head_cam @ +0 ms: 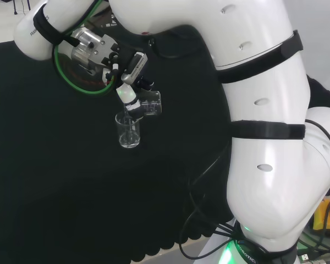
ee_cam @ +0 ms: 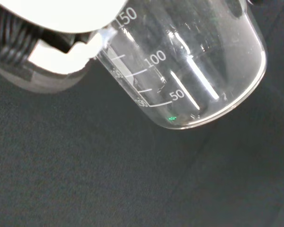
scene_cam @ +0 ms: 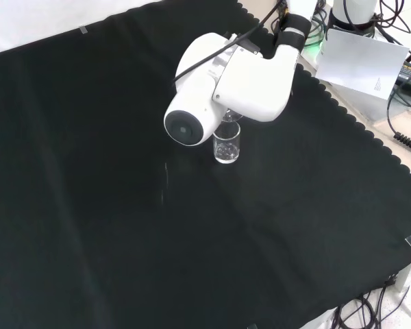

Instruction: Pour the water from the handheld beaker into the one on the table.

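Glass beaker (head_cam: 149, 104) tipped in hand (head_cam: 127, 82), above table beaker (head_cam: 128, 131)

Black cloth (scene_cam: 123, 226) covers the bench almost from edge to edge, its scalloped hem running down the right side in the front view. Past that hem, pale bare benchtop (scene_cam: 370, 123) shows, with a white tilted card (scene_cam: 359, 65) and a tangle of black cables (scene_cam: 404, 103) at the top right corner. In the head view, a light surface (head_cam: 5, 22) lies beyond the cloth's far left corner, and a yellow box (head_cam: 324, 214) sits at the right edge.
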{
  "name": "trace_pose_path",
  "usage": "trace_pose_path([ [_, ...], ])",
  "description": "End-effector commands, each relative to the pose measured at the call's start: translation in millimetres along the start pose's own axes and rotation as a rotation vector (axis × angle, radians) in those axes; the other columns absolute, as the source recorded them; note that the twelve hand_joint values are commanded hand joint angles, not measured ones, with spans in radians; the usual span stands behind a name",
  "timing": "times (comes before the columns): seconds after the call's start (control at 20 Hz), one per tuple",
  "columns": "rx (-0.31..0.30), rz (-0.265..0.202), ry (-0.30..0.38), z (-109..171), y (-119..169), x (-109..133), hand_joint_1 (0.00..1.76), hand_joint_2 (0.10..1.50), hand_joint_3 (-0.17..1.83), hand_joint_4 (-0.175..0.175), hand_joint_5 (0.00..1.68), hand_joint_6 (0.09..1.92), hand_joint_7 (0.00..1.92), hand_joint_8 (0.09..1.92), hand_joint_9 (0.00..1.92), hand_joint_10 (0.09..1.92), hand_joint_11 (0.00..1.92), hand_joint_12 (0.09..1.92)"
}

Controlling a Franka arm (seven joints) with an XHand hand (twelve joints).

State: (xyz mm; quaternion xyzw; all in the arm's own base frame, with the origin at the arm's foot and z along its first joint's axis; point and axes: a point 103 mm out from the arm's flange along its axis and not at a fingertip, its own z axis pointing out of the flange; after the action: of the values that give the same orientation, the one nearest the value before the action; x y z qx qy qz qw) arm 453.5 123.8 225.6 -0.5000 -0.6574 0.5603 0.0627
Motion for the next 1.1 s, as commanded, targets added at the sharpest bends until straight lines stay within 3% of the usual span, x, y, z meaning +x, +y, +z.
trace_pose_path([
  [0.05, -0.038, -0.001, 0.005, 1, -2, -3, 1.13, 0.62, 0.74, 0.175, 1.25, 0.75, 1.54, 0.62, 1.71, 0.16, 1.47, 0.63],
  [0.5, -0.085, -0.022, 0.02, 6, -3, -7, 1.13, 0.62, 0.74, 0.175, 1.25, 0.75, 1.54, 0.61, 1.7, 0.17, 1.47, 0.63],
  [1.1, -0.243, -0.064, 0.086, 12, -11, -17, 1.13, 0.62, 0.74, 0.175, 1.25, 0.75, 1.54, 0.61, 1.7, 0.17, 1.47, 0.63],
])
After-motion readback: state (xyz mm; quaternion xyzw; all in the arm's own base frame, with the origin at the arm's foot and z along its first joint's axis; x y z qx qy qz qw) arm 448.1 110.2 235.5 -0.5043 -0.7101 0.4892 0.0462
